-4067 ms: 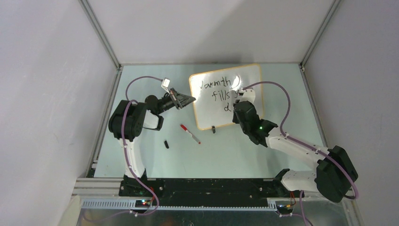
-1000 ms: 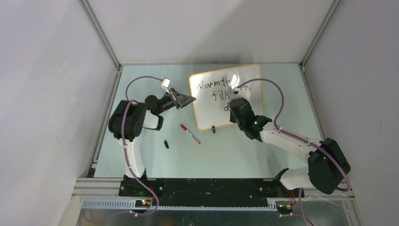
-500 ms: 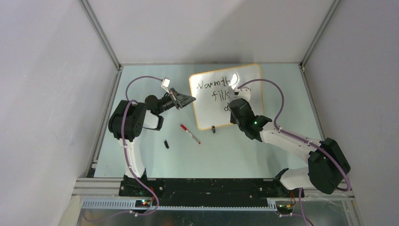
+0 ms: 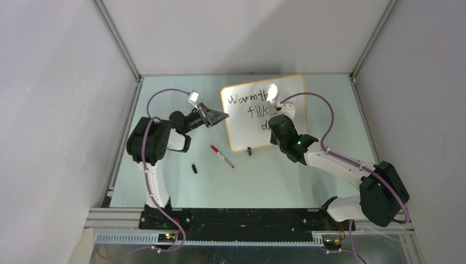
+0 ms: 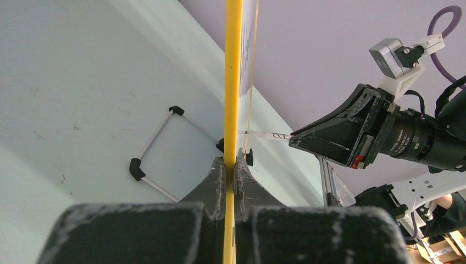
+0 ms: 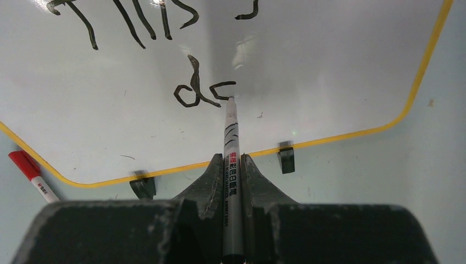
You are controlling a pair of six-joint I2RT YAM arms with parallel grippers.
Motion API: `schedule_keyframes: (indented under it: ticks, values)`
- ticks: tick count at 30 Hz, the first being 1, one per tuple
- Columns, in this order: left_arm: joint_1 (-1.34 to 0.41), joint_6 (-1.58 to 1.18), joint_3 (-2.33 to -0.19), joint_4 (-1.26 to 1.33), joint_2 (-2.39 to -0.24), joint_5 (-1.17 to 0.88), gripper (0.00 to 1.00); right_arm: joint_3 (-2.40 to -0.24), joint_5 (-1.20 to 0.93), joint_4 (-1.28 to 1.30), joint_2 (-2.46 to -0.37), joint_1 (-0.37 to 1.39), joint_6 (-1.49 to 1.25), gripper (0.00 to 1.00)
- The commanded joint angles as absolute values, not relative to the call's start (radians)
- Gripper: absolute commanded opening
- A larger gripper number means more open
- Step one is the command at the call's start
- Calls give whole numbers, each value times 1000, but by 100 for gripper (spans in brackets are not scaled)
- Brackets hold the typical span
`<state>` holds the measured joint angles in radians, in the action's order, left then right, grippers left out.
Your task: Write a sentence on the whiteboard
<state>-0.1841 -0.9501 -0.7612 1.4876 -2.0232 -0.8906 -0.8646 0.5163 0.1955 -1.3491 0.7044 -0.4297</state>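
The whiteboard (image 4: 250,129) stands tilted at the table's back middle, its yellow frame (image 5: 233,82) edge-on in the left wrist view. My left gripper (image 4: 221,116) is shut on its left edge (image 5: 231,168). My right gripper (image 4: 273,116) is shut on a black marker (image 6: 231,159) whose tip touches the board (image 6: 329,71) at the third line. The sentence (image 4: 250,100) reads "Warmth", "fills" and the start of another word. In the right wrist view I see "fills" (image 6: 132,22) and below it a "d" with a half-drawn letter (image 6: 200,91). My right arm hides part of the writing.
A red-capped marker (image 4: 221,156) lies on the table in front of the board, also in the right wrist view (image 6: 33,176). A small black cap (image 4: 194,168) lies nearer the left arm. Two black clip feet (image 6: 286,157) hold the board's lower edge. A folding stand (image 5: 156,143) shows behind the board.
My right gripper has just shifted slightly right along the third line and added a stroke after the "d". Over four seconds the right arm has drawn in leftward. The left arm and board have not moved.
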Motion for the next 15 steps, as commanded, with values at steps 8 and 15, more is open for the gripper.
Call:
schedule_keyframes:
  ticks: [8,15]
  values:
    - [-194,-940,-764,1528,-1983,-906,0,-893,566,159,-1350,678,-437,0]
    - [-194,-940,-766,1528,-1983,-905,0,-893,555,124,-1353,674,-426,0]
